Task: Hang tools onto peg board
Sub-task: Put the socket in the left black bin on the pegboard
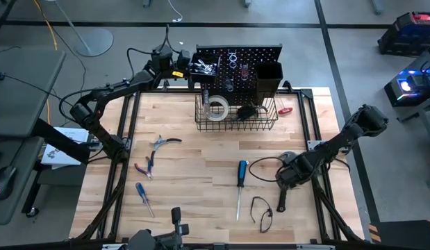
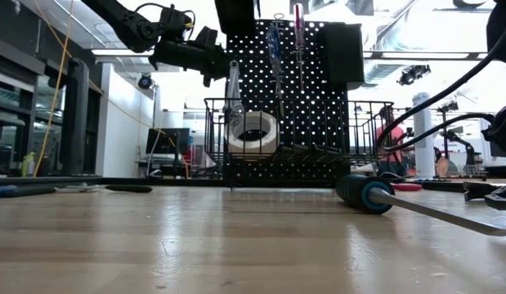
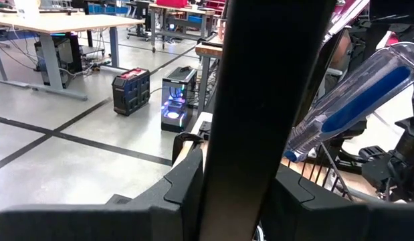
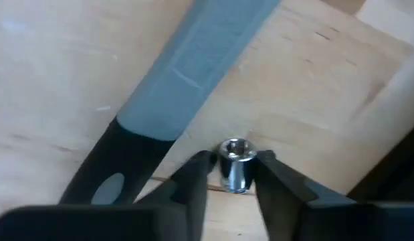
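Plywood tabletop (image 1: 201, 173) (pale), workshop floor (image 3: 53, 147)

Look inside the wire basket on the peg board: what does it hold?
The wire basket holds a white tape roll at one end and a dark tool nearer the middle. The basket's wires hide what that tool is.

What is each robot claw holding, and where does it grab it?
The right gripper pinches a small silver socket by its sides, down on the table. The left gripper, up at the peg board, is in view, but its hold cannot be told.
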You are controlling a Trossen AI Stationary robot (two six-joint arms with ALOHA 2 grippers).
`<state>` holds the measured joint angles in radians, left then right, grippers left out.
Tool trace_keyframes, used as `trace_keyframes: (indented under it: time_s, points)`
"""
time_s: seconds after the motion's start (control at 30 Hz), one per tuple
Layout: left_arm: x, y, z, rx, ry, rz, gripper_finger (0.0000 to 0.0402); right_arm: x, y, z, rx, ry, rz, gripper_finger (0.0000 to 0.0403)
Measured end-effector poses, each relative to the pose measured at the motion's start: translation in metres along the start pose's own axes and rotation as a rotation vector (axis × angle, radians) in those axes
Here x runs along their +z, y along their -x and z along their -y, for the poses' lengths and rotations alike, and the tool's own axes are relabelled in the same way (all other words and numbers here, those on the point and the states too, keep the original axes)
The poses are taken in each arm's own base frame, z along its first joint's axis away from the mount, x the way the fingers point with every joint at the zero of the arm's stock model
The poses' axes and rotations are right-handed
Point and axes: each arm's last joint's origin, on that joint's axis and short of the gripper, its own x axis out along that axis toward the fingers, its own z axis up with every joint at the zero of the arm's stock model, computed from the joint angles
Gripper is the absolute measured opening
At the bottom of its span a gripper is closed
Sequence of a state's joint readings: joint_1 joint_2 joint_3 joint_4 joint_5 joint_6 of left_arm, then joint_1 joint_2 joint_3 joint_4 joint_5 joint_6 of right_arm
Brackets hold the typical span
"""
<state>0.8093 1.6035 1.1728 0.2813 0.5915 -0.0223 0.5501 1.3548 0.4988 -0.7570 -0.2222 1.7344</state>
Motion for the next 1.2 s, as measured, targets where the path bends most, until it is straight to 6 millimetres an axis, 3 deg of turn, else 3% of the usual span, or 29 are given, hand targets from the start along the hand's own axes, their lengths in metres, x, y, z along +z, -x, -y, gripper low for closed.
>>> trace_keyframes:
  time_s: [0.13, 0.3, 0.47, 0.6, 0.73, 0.8, 1.0, 1.1, 1.2]
  points:
    - [0.0, 0.0, 0.0, 0.0, 0.0, 0.0, 0.0108, 0.0, 0.001, -0.001, 0.002, -0.077, 0.009, 0.0034]
    - [0.0, 0.0, 0.0, 0.001, 0.0, 0.0, 0.0108, -0.008, 0.022, -0.011, -0.001, -0.005, 0.089, 0.0032]
    - [0.0, 0.0, 0.0, 0.001, -0.005, 0.001, 0.0108, -0.032, 0.074, -0.035, 0.119, 0.124, 0.118, 0.0032]
    - [0.0, 0.0, 0.0, 0.0, -0.006, 0.003, 0.0108, -0.035, 0.138, -0.068, 0.457, 0.168, 0.42, 0.0032]
    - [0.0, 0.0, 0.0, 0.001, -0.007, 0.003, 0.0108, -0.01, 0.212, -0.09, 0.696, 0.106, 0.881, 0.0032]
    - [0.0, 0.0, 0.0, 0.001, -0.008, 0.004, 0.0108, 0.008, 0.25, -0.093, 0.727, 0.114, 1.094, 0.0032]
    - [0.0, 0.0, 0.0, 0.001, -0.008, 0.003, 0.0108, 0.066, 0.351, -0.081, 0.82, 0.223, 1.561, 0.0032]
    - [0.0, 0.0, 0.0, 0.002, -0.01, 0.003, 0.0108, 0.093, 0.382, -0.07, 0.871, 0.267, 1.675, 0.0032]
    - [0.0, 0.0, -0.001, 0.003, -0.009, 0.003, 0.0108, 0.117, 0.397, -0.069, 0.88, 0.302, 1.698, 0.0032]
